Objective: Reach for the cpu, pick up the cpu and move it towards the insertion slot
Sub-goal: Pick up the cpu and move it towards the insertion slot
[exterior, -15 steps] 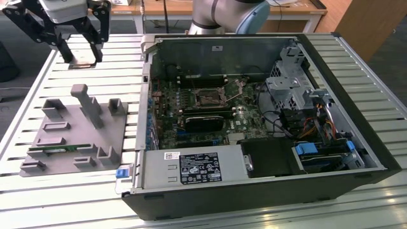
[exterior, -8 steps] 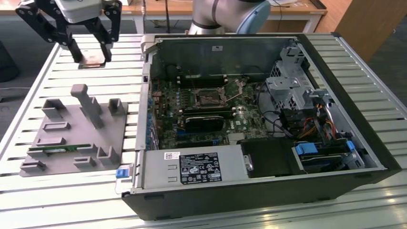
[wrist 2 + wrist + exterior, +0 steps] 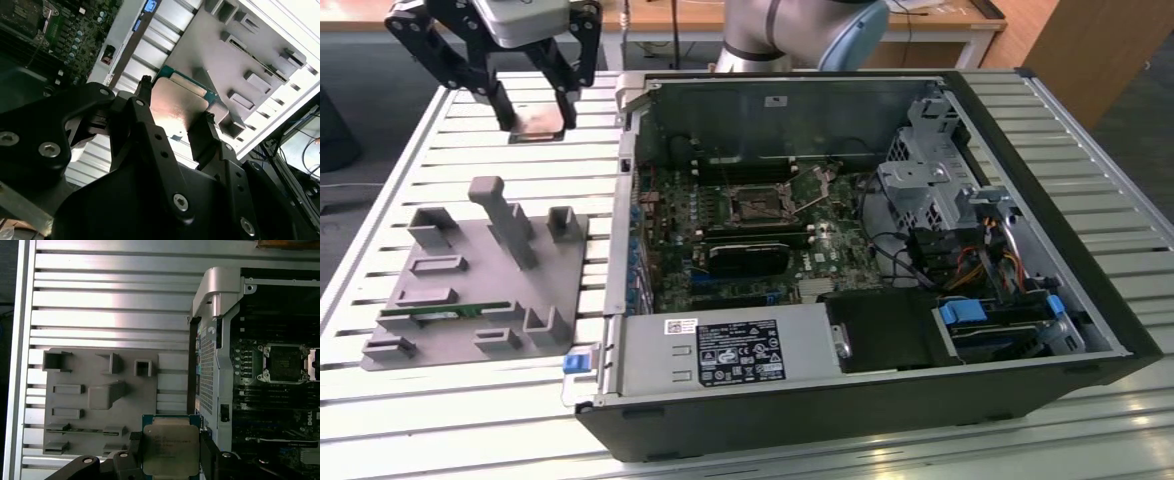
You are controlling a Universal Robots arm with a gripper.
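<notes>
The cpu is sitting clamped between the two fingers of the claw, its silvery lid facing the first wrist view and its green edge showing along one side in the second wrist view, where the chip is hanging above the slatted worktop. In the exterior view the claw is holding the chip up in the air over the far corner of the worktop on the exterior view's left, clear of the grey holder tray with its raised blocks and well apart from the open computer case. The fingers are pressing on two opposite edges of the chip, so the pickup step looks done and the carry towards the socket is the step in hand. The insertion slot is lying inside the case on the green board, a dark square with a metal frame, also showing in the first wrist view beyond the case's grey corner. Judging from this, the move ahead is calling for a sideways travel over the case wall while keeping the chip level, with the grip held firm so the thin part is not slipping or tilting before it is lining up over the frame.
</notes>
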